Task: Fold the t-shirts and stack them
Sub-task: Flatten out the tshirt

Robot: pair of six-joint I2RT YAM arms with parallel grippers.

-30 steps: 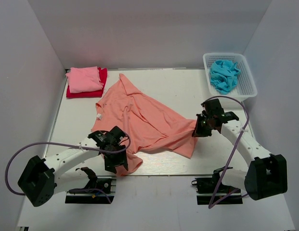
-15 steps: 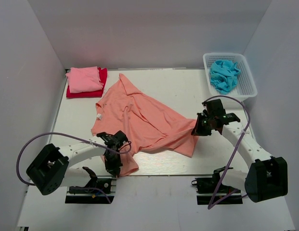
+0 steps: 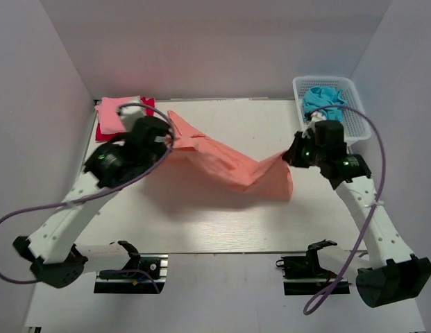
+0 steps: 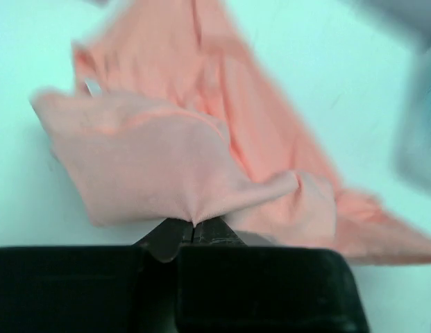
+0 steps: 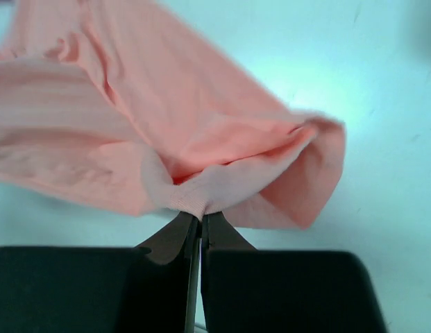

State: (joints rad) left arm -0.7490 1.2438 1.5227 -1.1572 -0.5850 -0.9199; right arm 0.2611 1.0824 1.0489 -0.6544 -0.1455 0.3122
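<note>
Because left gripper (image 4: 193, 227) and right gripper (image 5: 200, 218) each clamp only a thin pinch of the orange shirt (image 3: 232, 170), hard tension could pull it free.

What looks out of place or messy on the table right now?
Nothing looks damaged or spilled. The salmon-orange t-shirt hangs bunched and twisted between the left end effector and the right end effector, each shut on a pinch of cloth, rather than spread flat. The turquoise t-shirt lies crumpled in the white basket, unfolded.
</note>
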